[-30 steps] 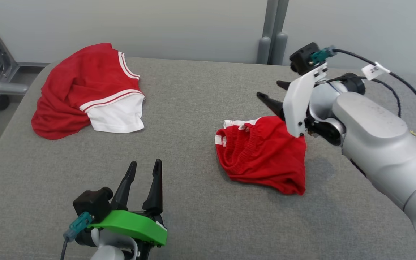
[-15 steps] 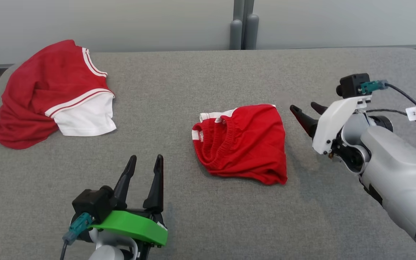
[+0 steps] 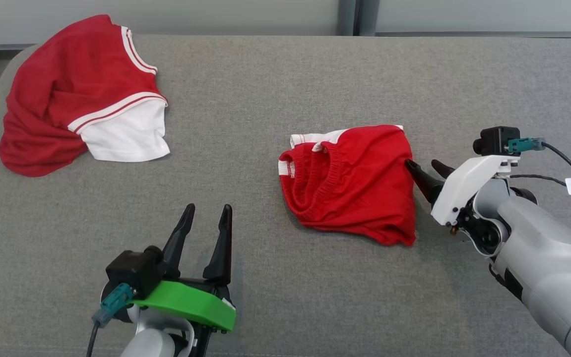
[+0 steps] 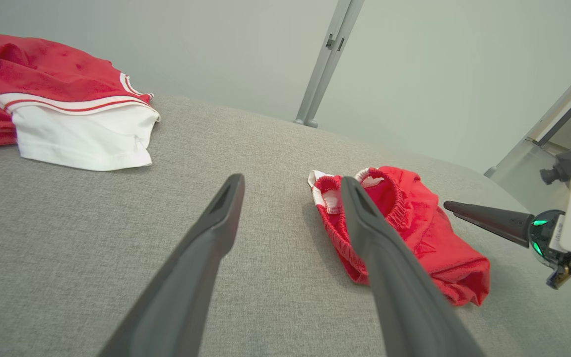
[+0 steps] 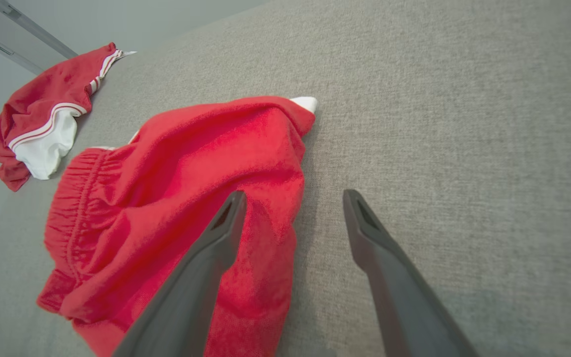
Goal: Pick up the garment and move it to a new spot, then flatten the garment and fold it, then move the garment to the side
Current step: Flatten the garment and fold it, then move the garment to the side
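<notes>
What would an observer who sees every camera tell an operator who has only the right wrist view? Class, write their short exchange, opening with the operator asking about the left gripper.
Operator: Where is the left gripper?
Observer: It is open, at the near left of the grey cushion, well apart from the red shorts.
Operator: How does my right gripper look from the side?
Observer: In the left wrist view it reaches in from the side, tips at the edge of the shorts; whether they touch I cannot tell.
</notes>
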Robot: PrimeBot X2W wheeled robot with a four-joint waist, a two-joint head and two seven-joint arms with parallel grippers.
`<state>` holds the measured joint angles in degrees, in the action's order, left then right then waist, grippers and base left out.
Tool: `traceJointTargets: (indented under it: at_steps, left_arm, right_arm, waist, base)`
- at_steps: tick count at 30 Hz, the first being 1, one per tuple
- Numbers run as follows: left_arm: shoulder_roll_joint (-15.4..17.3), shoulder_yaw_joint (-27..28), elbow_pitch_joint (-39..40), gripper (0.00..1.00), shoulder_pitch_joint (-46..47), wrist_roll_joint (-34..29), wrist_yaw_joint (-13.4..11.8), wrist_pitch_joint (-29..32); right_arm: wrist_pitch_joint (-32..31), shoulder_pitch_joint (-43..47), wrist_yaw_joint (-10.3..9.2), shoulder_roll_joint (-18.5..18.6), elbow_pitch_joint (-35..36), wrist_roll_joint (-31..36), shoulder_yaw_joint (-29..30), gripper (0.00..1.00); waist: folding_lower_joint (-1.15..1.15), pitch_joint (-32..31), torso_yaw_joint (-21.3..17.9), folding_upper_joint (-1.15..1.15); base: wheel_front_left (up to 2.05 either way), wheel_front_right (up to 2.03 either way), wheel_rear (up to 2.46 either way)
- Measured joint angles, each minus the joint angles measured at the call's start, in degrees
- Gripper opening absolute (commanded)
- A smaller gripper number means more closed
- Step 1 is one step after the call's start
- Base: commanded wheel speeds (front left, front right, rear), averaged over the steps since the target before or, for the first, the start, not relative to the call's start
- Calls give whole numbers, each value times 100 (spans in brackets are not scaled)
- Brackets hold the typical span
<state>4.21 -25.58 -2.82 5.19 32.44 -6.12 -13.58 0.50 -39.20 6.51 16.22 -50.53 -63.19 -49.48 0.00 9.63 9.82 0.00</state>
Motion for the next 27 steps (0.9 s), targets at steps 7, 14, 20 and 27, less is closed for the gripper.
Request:
traceJointTargets:
  at_steps: [7, 14, 20, 27]
  left_arm:
    - [-7, 100, -7, 100, 7, 0, -3, -1]
    - [-11, 104, -10, 100, 7, 0, -4, -1]
    - [-13, 108, -20, 100, 7, 0, -45, -1]
    - [-12, 174, -51, 100, 6, 0, -46, -5]
  right_arm:
    - [-13, 109, 3, -107, -133, -134, 10, 100]
    - [-125, 175, 48, -183, -233, -413, 127, 100]
    - [-137, 181, 54, -186, -235, -458, 151, 0]
    - [-215, 181, 55, -186, -252, -449, 37, 0]
  waist:
    - [0, 105, 178, 0]
    - [0, 139, 217, 0]
    - [0, 164, 235, 0]
    - [0, 115, 186, 0]
  base:
    - [0, 0, 0]
    - [0, 0, 0]
    - [0, 0, 0]
    - [0, 0, 0]
